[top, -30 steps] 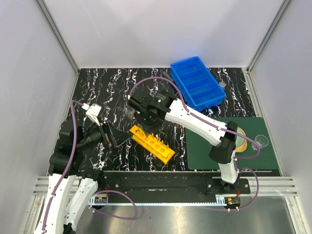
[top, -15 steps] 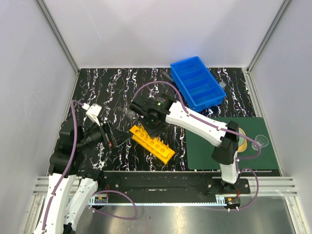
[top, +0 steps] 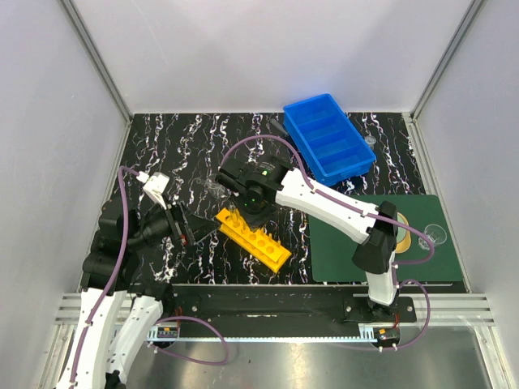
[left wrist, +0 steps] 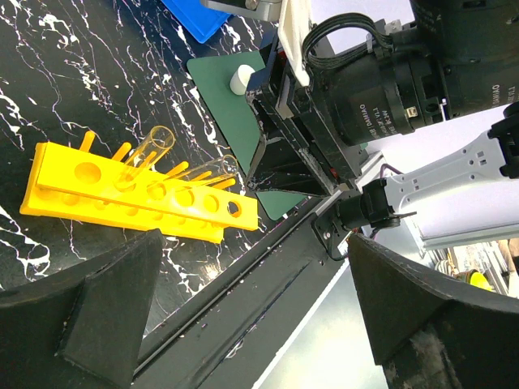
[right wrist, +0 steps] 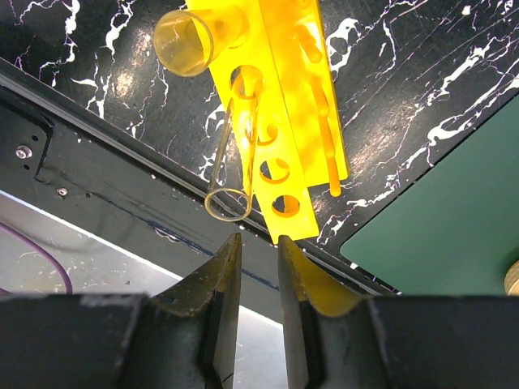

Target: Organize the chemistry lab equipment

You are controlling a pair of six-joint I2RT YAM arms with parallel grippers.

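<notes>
The yellow rack (top: 253, 240) lies at an angle on the black marbled table (top: 178, 146), near the front rail and left of the dark green mat (top: 340, 251). The right wrist view shows two clear glass tubes in its row of holes. A wide tube (right wrist: 189, 39) sits at one end. A thinner tube (right wrist: 233, 158) leans in a hole further along, its open mouth toward the camera. The right gripper (right wrist: 255, 251) hangs over the far-left end of the rack. Its jaws stand a narrow gap apart with nothing between them, and the thin tube's mouth lies just beyond the fingertips, apart from them. The left gripper (left wrist: 255, 267) is held high at the left, near the rack's left end, with its jaws spread wide and empty. The blue divided bin (top: 353, 174) stands at the far right of the table, well apart from the rack. A small clear beaker (top: 435, 234) stands on the right part of the mat. In the left wrist view a small white round piece (left wrist: 241, 79) stands on the mat near its edge.
</notes>
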